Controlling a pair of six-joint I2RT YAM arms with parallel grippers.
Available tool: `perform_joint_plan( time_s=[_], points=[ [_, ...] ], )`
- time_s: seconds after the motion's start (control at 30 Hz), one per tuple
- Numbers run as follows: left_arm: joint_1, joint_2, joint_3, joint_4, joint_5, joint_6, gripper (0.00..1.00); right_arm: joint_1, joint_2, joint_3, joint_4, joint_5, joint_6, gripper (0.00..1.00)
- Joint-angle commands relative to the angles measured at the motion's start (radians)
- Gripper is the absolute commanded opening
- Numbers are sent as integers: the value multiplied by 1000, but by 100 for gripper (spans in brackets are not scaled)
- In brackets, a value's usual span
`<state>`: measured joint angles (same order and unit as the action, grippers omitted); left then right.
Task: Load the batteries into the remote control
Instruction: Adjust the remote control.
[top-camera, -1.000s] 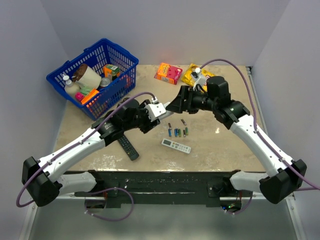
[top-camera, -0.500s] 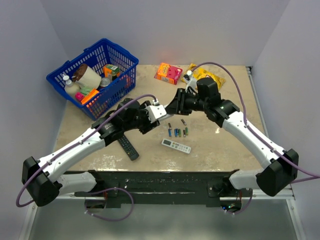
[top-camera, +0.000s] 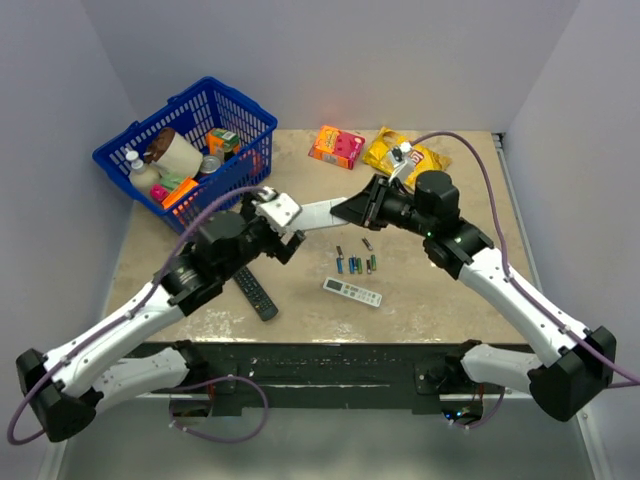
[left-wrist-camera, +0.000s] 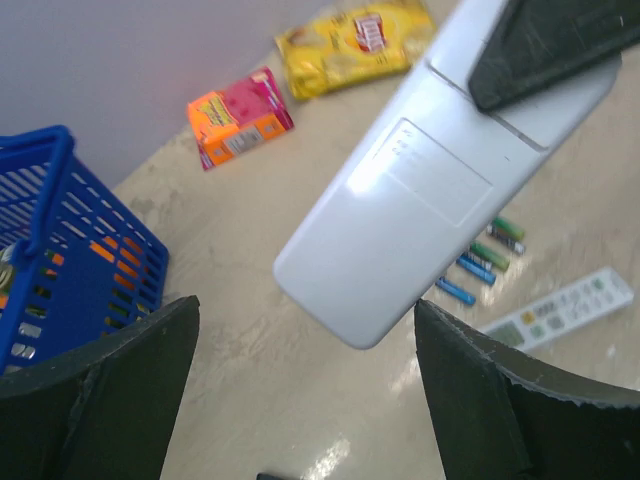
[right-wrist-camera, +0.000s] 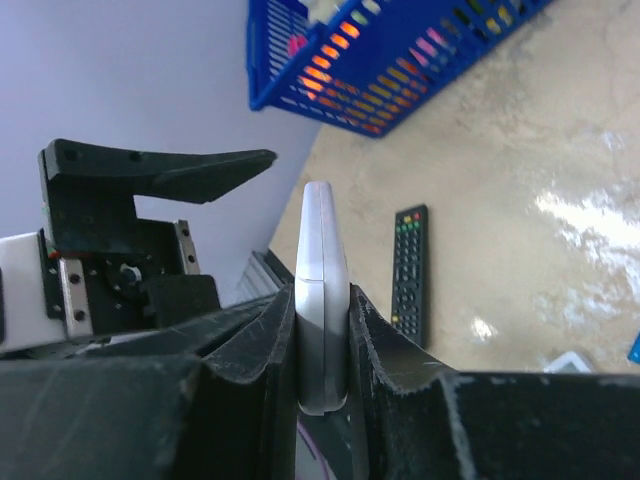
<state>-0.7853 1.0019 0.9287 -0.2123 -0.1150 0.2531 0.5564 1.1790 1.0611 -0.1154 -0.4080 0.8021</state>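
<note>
Far left, at the back of the beige stone-look tabletop (top-camera: 420, 300): a blue plastic slatted basket (top-camera: 230, 185) of groceries, no part of this job. A long black remote (top-camera: 255, 292) lies flat in front of it, beside the left arm.

Left gripper (top-camera: 290, 220): jaws spread wide, holding nothing, raised off the tabletop. It faces the free end of the short, wide white plastic remote control (left-wrist-camera: 420, 205), which sits just ahead of its fingertips (left-wrist-camera: 150, 370) without touching them.

Remote control: in the air over the middle of the tabletop, plain back turned to the left wrist camera, with a rectangular cover outline on that back. Its long axis runs left to right, from the left gripper across to the right gripper (top-camera: 356, 208).

Right gripper: pressed together on the remote control's far end, clamping it flat between its jaws. The right wrist view shows the body edge-on in the pinch.

The slim cylinder batteries (top-camera: 356, 264), blue, green and dark grey, lie in a loose row on the tabletop, below the remote control and nearer the arm bases. A slimmer white remote with small buttons (top-camera: 352, 292) lies just in front of them.

Assessment: no battery is loaded, and the cover appears shut. The right arm serves as holder, so the left gripper is the free one. It is nearer the cover than the batteries, which lie down and to its right.
</note>
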Motion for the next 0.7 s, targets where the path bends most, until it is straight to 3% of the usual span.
perform_joint_plan(
  time_s=[0.0, 0.17, 0.37, 0.67],
  points=[
    [11, -169, -69, 292, -208, -323, 94, 0, -65, -65, 218, 77, 89, 0],
    [12, -321, -215, 527, -242, -715, 100, 0, -97, -131, 382, 97, 167, 0],
    [12, -332, -355, 689, -245, -1090, 100, 0, -139, -193, 515, 152, 233, 0],
    [12, -172, -389, 942, -166, -1282, 100, 8, -159, -265, 671, 159, 344, 0]
  ],
)
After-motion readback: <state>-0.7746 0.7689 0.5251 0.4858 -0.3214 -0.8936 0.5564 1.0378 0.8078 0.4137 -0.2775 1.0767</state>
